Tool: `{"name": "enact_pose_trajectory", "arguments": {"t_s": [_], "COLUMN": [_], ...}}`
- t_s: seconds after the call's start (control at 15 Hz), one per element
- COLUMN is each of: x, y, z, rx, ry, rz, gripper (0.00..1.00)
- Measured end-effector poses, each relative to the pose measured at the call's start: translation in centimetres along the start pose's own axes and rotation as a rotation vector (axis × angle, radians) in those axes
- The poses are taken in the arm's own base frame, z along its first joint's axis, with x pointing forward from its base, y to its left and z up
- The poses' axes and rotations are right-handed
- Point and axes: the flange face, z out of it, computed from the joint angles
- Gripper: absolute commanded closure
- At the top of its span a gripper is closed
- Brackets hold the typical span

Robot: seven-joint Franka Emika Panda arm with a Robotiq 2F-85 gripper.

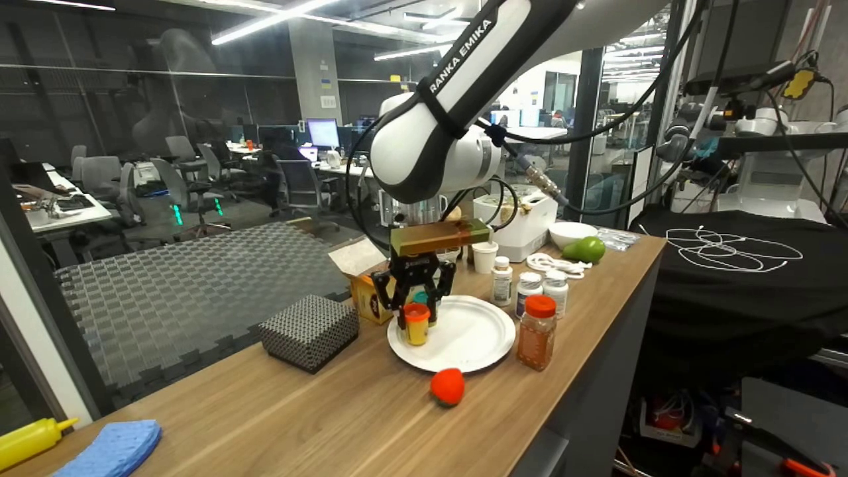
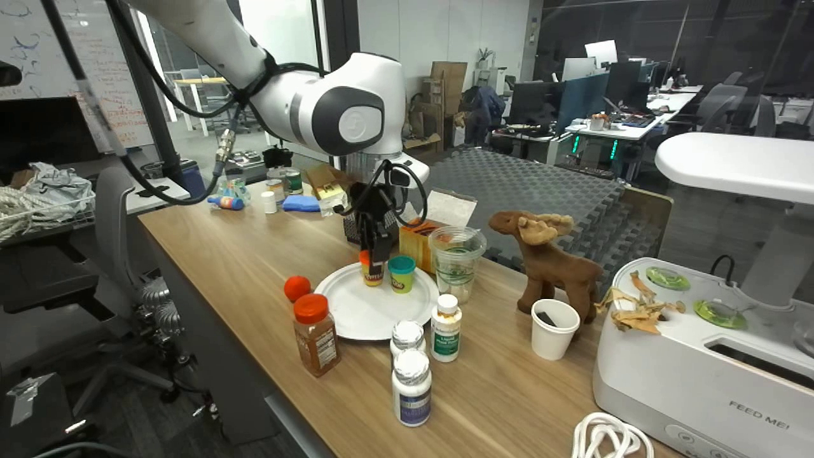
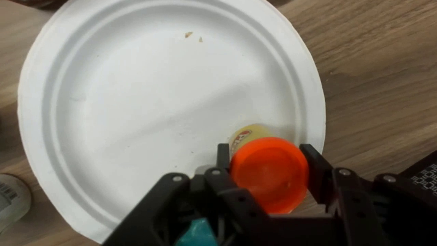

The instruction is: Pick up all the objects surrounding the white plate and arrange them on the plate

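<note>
A yellow squeeze bottle (image 1: 33,442) and a blue sponge (image 1: 116,449) lie at the near end of the wooden desk (image 1: 265,424) in an exterior view. Farther in, a small red-orange ball (image 1: 448,387) rests on the desk just beside the white plate (image 1: 470,341). A dark patterned box (image 1: 310,331) stands near the plate on one side, and a red-lidded jar (image 1: 537,338) stands upright just beside it on the other. Over the plate, toward the box, the pincer (image 3: 266,164) is holding an orange-lidded yellow tub (image 1: 417,326), clasped from both sides; whether its base touches the plate, I cannot tell. Next to it, slightly farther back, a teal-lidded tub (image 2: 402,275) stands upright on the plate. Past the jar, three white-capped bottles (image 1: 502,285) stand upright on the desk, off the plate. Beyond the pincer are a yellow carton (image 1: 371,299), its pale flap raised, a clear plastic cup (image 2: 456,264) and a brown toy moose (image 2: 556,267). Farthest along come a white paper cup (image 1: 485,257), a coiled white cord (image 1: 560,265), a white bowl (image 1: 573,233) and a white appliance (image 1: 527,224).
</note>
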Motion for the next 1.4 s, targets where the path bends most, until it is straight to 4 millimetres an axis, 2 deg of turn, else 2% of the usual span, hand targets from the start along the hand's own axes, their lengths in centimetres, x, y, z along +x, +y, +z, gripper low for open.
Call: {"name": "enact_pose_trajectory", "arguments": {"t_s": [0.47, 0.53, 0.6, 0.8, 1.13, 1.4], "x": [0.7, 0.7, 0.7, 0.5, 0.0, -0.8], "y": [0.1, 0.0, -0.1, -0.4, -1.1, -0.6], "z": [0.2, 0.3, 0.3, 0.3, 0.0, -2.0], "rx": [0.004, 0.003, 0.002, -0.006, -0.039, -0.065], "ry": [0.020, 0.022, 0.023, 0.027, 0.049, 0.104], "rz": [0.053, 0.057, 0.059, 0.053, 0.045, 0.051], "gripper": [0.72, 0.22, 0.21, 0.01, 0.00, 0.00]}}
